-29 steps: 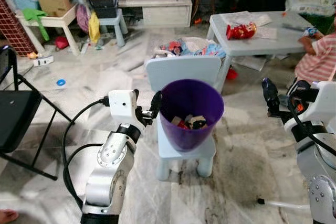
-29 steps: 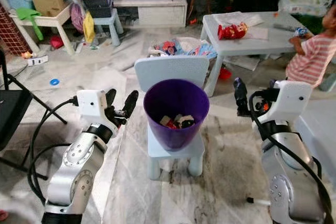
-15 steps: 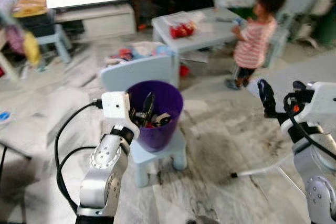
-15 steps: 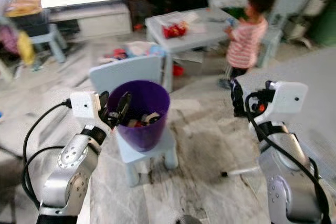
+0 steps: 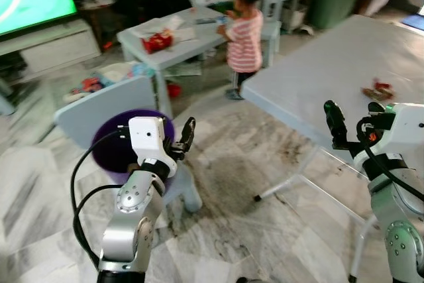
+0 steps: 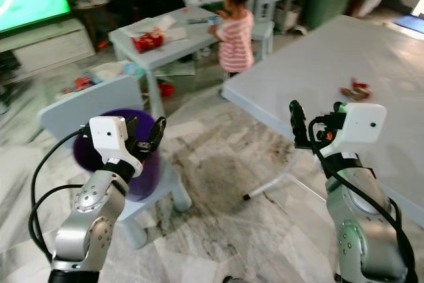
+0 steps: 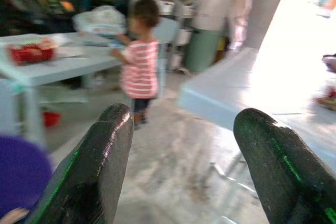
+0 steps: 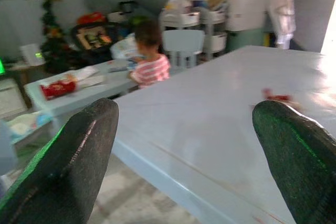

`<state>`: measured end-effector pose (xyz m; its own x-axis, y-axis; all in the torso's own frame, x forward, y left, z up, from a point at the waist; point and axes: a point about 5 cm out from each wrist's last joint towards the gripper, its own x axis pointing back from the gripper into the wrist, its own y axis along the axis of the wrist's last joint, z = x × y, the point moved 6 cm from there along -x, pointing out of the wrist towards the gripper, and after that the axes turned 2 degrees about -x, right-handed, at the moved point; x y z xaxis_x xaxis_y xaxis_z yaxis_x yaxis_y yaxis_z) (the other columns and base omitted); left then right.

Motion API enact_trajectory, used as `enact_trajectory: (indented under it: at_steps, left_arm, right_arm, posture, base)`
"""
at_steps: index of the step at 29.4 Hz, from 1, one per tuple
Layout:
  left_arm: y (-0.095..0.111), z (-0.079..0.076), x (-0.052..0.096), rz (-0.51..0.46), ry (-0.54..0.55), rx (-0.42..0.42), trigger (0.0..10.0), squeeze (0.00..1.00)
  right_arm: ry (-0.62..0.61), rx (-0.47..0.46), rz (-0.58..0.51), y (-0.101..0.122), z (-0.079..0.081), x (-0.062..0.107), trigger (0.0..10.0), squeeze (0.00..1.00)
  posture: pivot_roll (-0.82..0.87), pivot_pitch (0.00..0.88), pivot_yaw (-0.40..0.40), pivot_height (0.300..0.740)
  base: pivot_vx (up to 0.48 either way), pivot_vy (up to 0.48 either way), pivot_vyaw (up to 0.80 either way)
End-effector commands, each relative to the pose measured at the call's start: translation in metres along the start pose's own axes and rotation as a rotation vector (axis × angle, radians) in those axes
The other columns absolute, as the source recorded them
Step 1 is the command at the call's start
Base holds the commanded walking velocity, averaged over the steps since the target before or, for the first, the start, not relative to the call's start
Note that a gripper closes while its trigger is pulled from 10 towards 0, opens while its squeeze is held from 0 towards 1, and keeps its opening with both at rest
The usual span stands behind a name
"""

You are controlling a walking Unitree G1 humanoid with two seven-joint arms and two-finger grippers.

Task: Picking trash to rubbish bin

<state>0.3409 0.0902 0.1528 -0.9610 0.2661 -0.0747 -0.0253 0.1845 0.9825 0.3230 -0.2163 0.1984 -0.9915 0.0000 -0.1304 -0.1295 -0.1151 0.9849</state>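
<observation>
The view has swung right since a second ago: the bin point(image 5: 116, 154) now sits beside the left gripper point(image 5: 179, 140), the table point(image 5: 318, 71) ahead of the right gripper point(image 5: 351, 120); both jaws spread, empty.

tables point(image 5: 311, 71) x2 | bin point(image 5: 109, 157) x1 | chairs x2 | person point(image 5: 245, 31) x1

Bin point(image 5: 112, 157) on chair point(image 5: 106, 101), table point(image 5: 331, 71) right

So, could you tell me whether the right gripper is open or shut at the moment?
Open: the right gripper has its two black fingers spread wide, nothing between them, facing the large table.
</observation>
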Motion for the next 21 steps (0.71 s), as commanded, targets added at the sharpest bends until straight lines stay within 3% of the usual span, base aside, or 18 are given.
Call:
enact_trajectory:
  at_steps: [1, 9, 13, 21]
  left_arm:
    - [0.0039, 0.0053, -0.0002, -0.011, 0.008, -0.002, 10.0, 0.00]
    - [0.0059, 0.0061, -0.0009, -0.021, 0.004, 0.010, 10.0, 0.00]
    - [0.0061, 0.0060, -0.0006, -0.023, 0.002, 0.016, 10.0, 0.00]
    - [0.0041, 0.0060, 0.0003, -0.016, 0.007, 0.035, 10.0, 0.00]
  right_arm:
    - [0.012, 0.003, -0.017, 0.0045, 0.0033, -0.0010, 10.0, 0.00]
    - [0.015, -0.001, -0.020, 0.0050, 0.0040, -0.0007, 10.0, 0.00]
    - [0.014, -0.001, -0.020, 0.0049, 0.0037, 0.0002, 10.0, 0.00]
    - [0.013, 0.002, -0.018, 0.0056, 0.0025, 0.0011, 10.0, 0.00]
  posture:
    - [-0.06, 0.072, 0.000, 0.740]
    - [-0.06, 0.070, 0.002, 0.740]
    - [-0.06, 0.073, 0.003, 0.740]
    - [-0.07, 0.080, -0.001, 0.740]
  base:
    - [0.000, 0.000, -0.80]
    - [0.000, 0.000, -0.15]
    - [0.259, 0.000, 0.00]
    - [0.278, 0.345, 0.00]
